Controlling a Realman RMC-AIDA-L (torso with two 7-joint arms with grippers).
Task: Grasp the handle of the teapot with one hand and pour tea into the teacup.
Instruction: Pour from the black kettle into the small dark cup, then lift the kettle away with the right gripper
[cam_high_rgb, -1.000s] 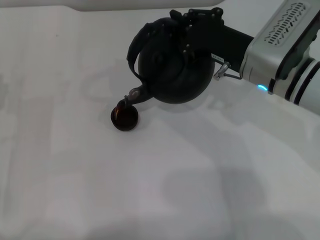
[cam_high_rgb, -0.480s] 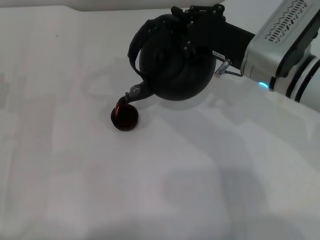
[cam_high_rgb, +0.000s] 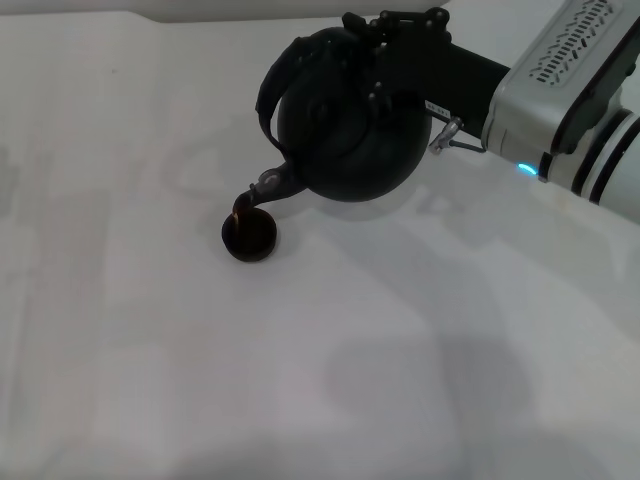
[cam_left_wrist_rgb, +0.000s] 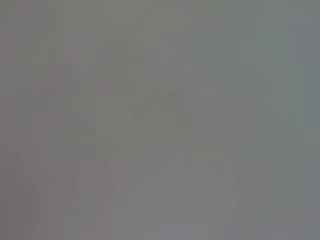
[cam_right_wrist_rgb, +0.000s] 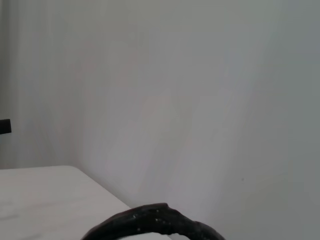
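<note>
The big matte-black teapot (cam_high_rgb: 345, 125) hangs tilted above the white table, its short spout (cam_high_rgb: 268, 187) pointing down over the teacup (cam_high_rgb: 248, 237). A thin orange trickle of tea (cam_high_rgb: 239, 210) runs from the spout to the cup's rim. My right gripper (cam_high_rgb: 390, 45), a black two-fingered hand on a white and grey arm, is shut on the teapot's handle (cam_high_rgb: 272, 85) at the pot's upper right. In the right wrist view a black arc of the handle (cam_right_wrist_rgb: 155, 221) shows. The left gripper appears in no view.
The white table (cam_high_rgb: 150, 350) spreads wide around the cup, left and towards the front. My right forearm (cam_high_rgb: 570, 90), with a small blue light, reaches in from the upper right. The left wrist view is a plain grey blur.
The teapot has edged slightly up and to the right since a second ago, then held still. The orange stream at the spout is thinner than half a second ago.
</note>
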